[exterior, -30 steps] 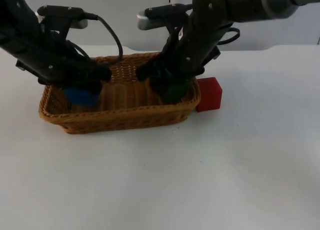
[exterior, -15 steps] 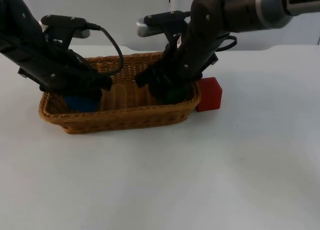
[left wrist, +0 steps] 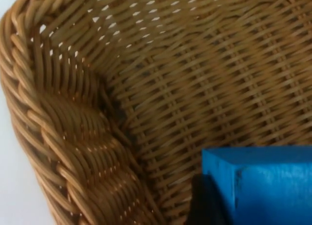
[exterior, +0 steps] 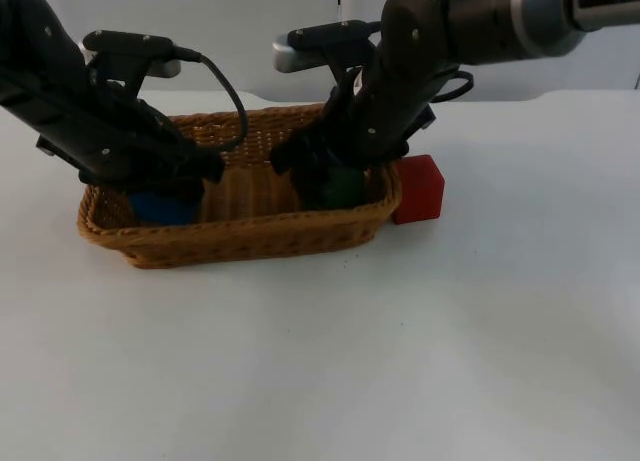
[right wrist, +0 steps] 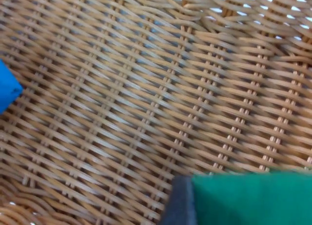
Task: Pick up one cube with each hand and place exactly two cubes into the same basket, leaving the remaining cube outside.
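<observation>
On my top view the white table [exterior: 400, 361] runs back to the grey wall. The wicker basket [exterior: 240, 231] sits on it with both arms reaching inside. The left gripper [exterior: 165, 196] is low over the blue cube [exterior: 160, 207]; the right gripper [exterior: 335, 186] is over the green cube [exterior: 345, 188]. I cannot tell how far either pair of fingers is parted. The red cube [exterior: 419, 188] rests outside, touching the basket's wall.

My left wrist view has the blue cube [left wrist: 263, 183] right at a fingertip, against the basket's woven floor [left wrist: 204, 78].

My right wrist view has the green cube [right wrist: 253, 198] beside a fingertip, with a blue cube corner [right wrist: 7, 91] well apart.
</observation>
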### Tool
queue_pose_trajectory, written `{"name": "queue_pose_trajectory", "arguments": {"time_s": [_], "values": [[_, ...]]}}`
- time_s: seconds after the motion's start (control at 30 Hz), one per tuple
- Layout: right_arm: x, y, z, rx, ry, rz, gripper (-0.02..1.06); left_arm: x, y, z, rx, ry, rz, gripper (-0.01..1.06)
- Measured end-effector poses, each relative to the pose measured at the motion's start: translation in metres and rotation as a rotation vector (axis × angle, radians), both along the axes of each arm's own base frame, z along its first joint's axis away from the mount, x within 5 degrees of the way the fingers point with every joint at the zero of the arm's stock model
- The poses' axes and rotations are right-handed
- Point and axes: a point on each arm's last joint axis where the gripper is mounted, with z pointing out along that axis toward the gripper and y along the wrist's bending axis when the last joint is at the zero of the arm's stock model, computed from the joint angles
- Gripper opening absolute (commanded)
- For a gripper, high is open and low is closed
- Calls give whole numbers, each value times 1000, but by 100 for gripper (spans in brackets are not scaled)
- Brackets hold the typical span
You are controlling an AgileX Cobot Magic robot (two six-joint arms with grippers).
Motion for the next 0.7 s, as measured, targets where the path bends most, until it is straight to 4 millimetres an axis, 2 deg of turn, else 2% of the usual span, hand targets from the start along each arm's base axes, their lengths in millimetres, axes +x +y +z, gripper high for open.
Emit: {"name": "queue_pose_trajectory", "arguments": {"time_s": [0.03,0.1,0.3,0.5,0.63,0.67,0.7], "values": [[0,0,0,0,0,0,70,0,0,0,0,0,0,68],[0,0,0,2,1,-1,70,0,0,0,0,0,0,76],[0,0,7,7,-10,0,70,0,0,1,1,-1,-2,78],[-1,-1,41,40,-68,3,70,-2,0,20,-8,-28,-13,78],[-7,-6,84,59,-117,7,70,-7,0,56,-20,-94,-28,78],[-7,-6,84,59,-117,7,70,-7,0,56,-20,-94,-28,78],[-9,-8,97,61,-130,8,70,-9,0,67,-26,-114,-31,78]]}}
